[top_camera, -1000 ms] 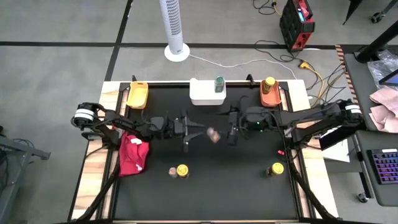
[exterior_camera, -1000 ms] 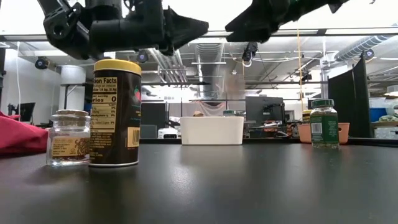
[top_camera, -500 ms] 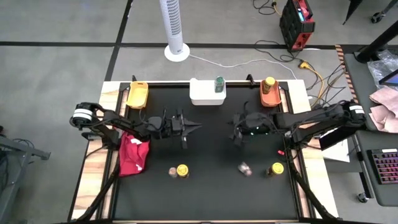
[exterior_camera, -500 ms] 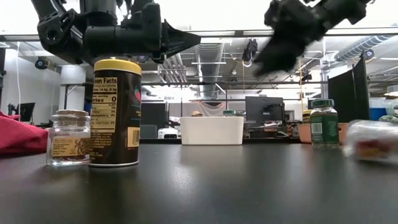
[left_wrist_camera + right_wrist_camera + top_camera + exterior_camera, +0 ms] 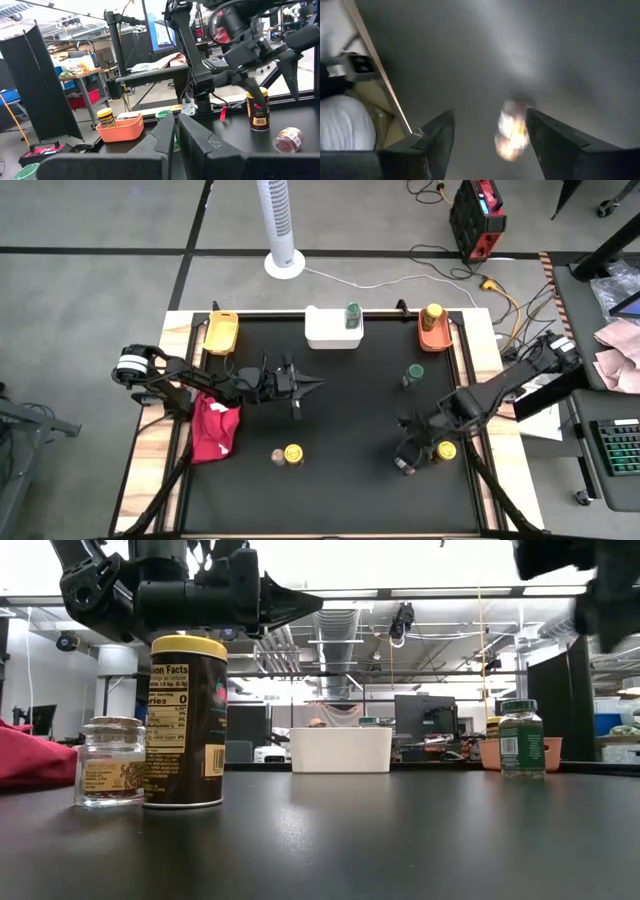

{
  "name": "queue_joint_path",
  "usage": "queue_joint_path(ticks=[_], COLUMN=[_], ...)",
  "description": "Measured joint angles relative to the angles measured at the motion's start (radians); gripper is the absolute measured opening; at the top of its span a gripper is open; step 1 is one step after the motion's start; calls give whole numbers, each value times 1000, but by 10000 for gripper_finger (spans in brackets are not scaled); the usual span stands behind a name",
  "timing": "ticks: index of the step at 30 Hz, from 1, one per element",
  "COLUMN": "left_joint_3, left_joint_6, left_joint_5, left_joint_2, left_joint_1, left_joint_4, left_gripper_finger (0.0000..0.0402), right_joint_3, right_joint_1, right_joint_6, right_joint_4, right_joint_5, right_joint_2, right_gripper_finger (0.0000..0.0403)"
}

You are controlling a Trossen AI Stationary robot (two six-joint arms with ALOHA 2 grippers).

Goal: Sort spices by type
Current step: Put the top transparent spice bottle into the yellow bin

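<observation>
Sitting in white tray (image 5: 327,332), green-lidded jar (image 5: 352,315); orange tray (image 5: 434,337), yellow-lidded jar (image 5: 433,313).

Fallen jar (image 5: 512,131) a bright smear, label unreadable, right arm (image 5: 590,575) blurred and cut off in low view

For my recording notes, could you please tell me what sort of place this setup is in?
Most likely a robotics lab or workshop: exposed ceiling ducts and monitors on desks lie behind the table, and a tower fan and red power unit stand on the bare floor.
</observation>
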Motion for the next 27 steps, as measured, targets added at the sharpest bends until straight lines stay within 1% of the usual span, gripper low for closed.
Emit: queue_joint_path(ticks=[3,5,8,11,16,22,27], left_joint_3=[0,0,0,0,0,0,0], left_joint_6=[-5,-7,-15,-31,-34,-42,-42], left_joint_5=[0,0,0,0,0,1,1], left_joint_2=[0,0,0,0,0,0,0], left_joint_1=[0,0,-1,-1,-1,-1,-1], left_joint_4=[0,0,0,0,0,1,2], left_gripper_finger=[8,8,8,8,8,10,26], right_joint_3=[63,92,121,142,174,179,177], right_joint_1=[46,59,58,51,27,12,12], right_joint_6=[123,155,175,177,162,97,71], right_joint_4=[-92,-128,-128,-137,-195,-197,-179], right_joint_5=[-22,-48,-107,-125,-113,-114,-114], right_joint_2=[61,107,177,250,350,421,449], right_gripper_finger=[222,222,225,230,234,244,259])
